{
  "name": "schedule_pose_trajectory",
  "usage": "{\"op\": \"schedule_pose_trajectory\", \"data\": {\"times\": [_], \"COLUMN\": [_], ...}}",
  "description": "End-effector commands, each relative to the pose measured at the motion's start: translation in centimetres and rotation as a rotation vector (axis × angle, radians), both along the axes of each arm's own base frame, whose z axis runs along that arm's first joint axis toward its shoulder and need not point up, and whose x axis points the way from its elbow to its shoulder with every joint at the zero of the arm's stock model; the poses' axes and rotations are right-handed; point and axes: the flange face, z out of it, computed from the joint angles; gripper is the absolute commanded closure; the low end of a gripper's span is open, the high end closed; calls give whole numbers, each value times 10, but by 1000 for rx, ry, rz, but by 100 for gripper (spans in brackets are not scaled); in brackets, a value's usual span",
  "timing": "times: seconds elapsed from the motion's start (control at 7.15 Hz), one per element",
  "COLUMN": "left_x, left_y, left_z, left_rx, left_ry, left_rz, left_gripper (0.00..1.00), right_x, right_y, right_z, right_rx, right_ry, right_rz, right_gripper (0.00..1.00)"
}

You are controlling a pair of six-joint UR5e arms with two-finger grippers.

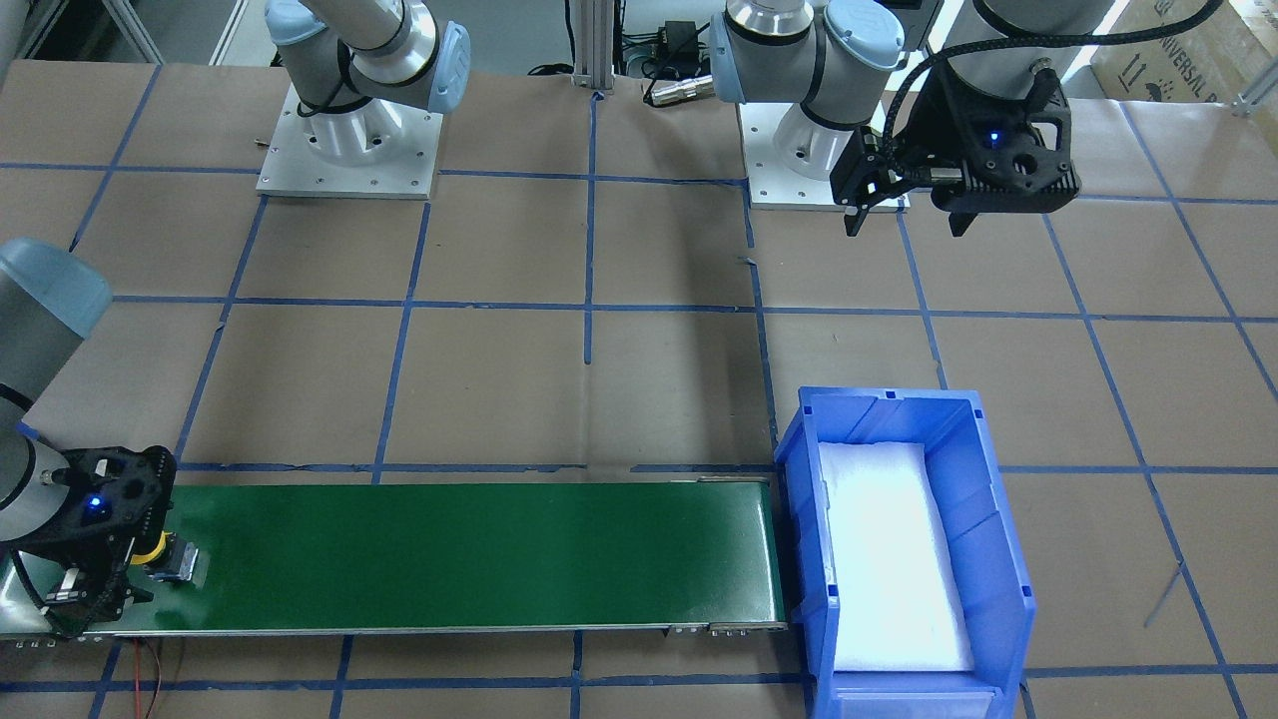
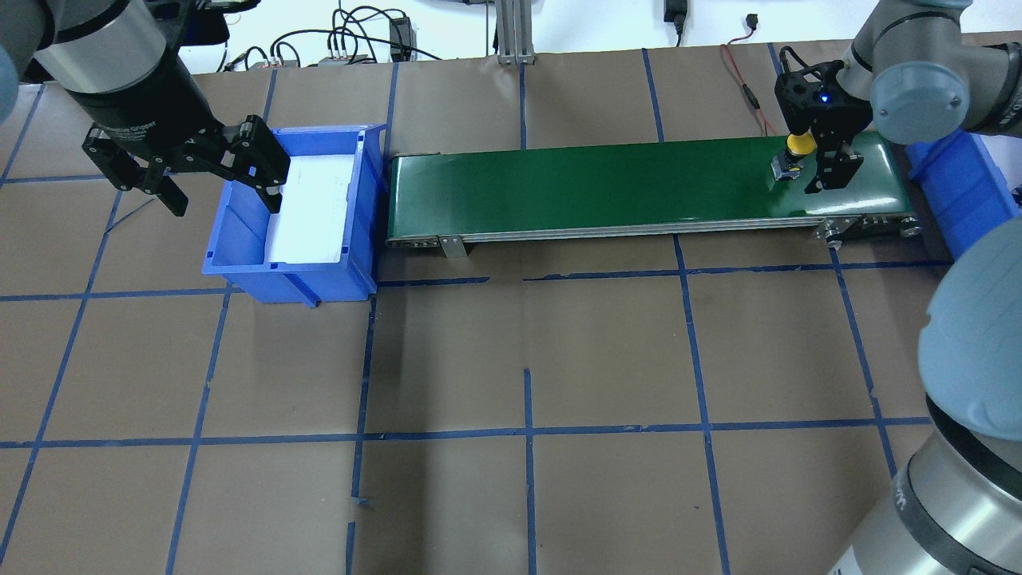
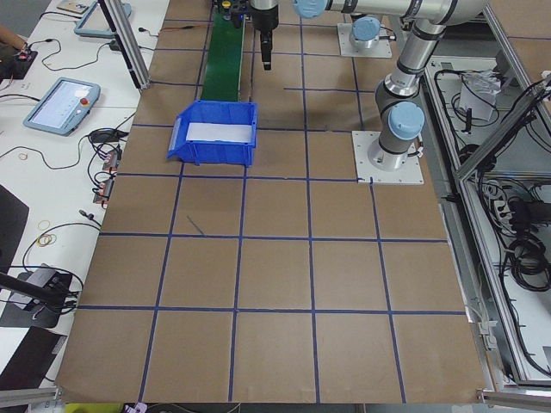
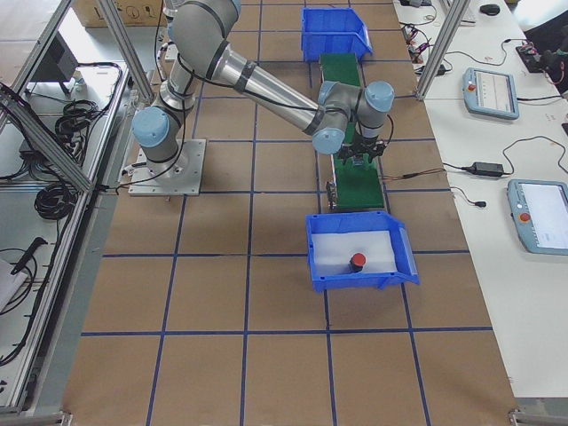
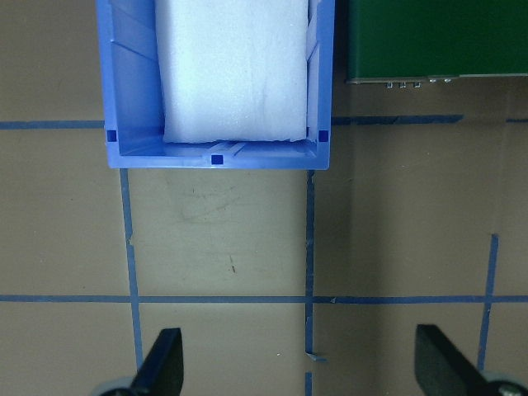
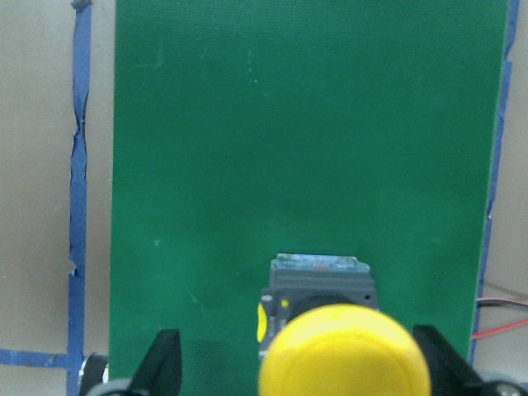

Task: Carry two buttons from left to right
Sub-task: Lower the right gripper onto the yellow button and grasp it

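Observation:
The yellow-capped button stands upright on the green conveyor belt at its right end in the overhead view. My right gripper is low over the belt and open, with its fingers on either side of the button and apart from it. It also shows in the overhead view. The red-capped button stands in the blue bin by the belt's right end. My left gripper is open and empty, raised beside the other blue bin.
The left bin holds only a white foam liner and butts against the belt's left end. The right bin is partly hidden behind my right arm. Blue tape lines grid the brown table. Cables lie along the far edge.

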Motion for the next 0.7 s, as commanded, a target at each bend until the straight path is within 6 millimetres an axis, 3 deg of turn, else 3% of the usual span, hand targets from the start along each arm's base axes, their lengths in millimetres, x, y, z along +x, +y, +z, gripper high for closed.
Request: {"op": "schedule_pose_trajectory", "data": {"times": [0.0,0.28,0.42,0.56], "left_x": [0,0,0,0], "left_y": [0,0,0,0], "left_z": [0,0,1,1], "left_rx": [0,0,-2,-3], "left_ry": [0,0,0,0], "left_rz": [0,0,0,-1], "left_gripper": [0,0,0,0], "right_x": [0,-1,-1,-1], "right_y": [0,0,0,-1], "right_z": [-1,-1,-1,1], "right_rx": [1,0,1,-3], "right_ry": [-2,-3,0,2], "right_rz": [3,0,1,0], "right_gripper": [5,11,32,60]}}
